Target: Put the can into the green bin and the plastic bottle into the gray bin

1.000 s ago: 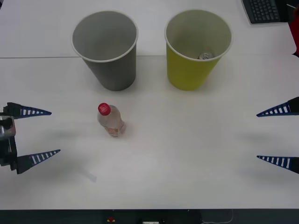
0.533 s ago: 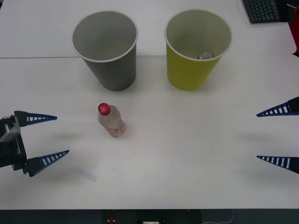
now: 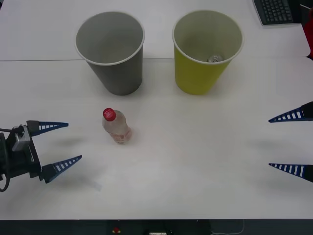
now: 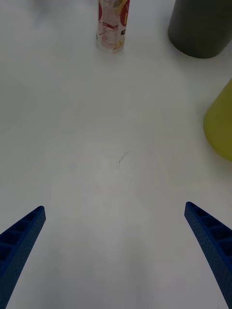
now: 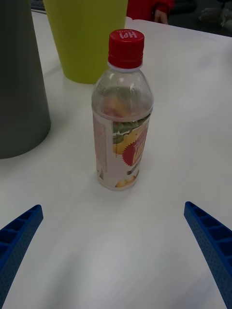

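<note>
Change: our left gripper has moved closer to the plastic bottle.
Fingers: ours are apart on both grippers.
Bottle: upright before the gray bin.
Can: inside the green bin.
Right gripper: parked.

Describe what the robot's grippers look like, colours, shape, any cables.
Both grippers have two long blue fingers tapering to sharp points, with pale ribbed slots along their sides. The left gripper sits on a black block body with a small grey part on top and a thin black cable beside it. The right gripper shows the same blue ribbed fingers.
</note>
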Motion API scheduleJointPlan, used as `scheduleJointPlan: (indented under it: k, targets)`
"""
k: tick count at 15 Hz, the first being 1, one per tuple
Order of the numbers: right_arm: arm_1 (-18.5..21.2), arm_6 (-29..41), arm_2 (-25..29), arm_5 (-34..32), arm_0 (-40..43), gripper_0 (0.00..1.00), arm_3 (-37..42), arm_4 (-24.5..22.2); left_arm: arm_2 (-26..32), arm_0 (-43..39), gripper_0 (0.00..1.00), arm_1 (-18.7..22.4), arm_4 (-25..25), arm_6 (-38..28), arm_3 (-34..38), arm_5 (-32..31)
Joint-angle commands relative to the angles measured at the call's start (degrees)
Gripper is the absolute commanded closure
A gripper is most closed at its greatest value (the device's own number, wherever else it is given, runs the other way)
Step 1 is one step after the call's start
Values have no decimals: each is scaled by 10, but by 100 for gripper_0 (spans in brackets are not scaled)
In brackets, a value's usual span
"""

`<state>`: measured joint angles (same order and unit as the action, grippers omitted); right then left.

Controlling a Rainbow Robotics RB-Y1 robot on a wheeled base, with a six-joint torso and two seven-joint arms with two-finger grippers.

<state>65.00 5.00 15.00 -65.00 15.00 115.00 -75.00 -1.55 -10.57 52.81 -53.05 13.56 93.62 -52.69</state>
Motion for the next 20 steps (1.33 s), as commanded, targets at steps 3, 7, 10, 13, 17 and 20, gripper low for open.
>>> scheduleJointPlan:
  k: [3,7,10,13,17,20]
  targets:
    - [0,0,0,0,0,0,0,0,-36,48,0,-41,48,75,-92,-30]
    - [0,0,0,0,0,0,0,0,-47,86,0,-97,62,96,-165,-72]
    - [0,0,0,0,0,0,0,0,-51,93,0,-123,62,105,-172,-67]
    - [0,0,0,0,0,0,0,0,-72,102,0,-142,69,112,-172,-37]
    - [0,0,0,0,0,0,0,0,-98,117,0,-156,80,121,-172,-1]
    - [0,0,0,0,0,0,0,0,-113,130,0,-167,81,126,-172,26]
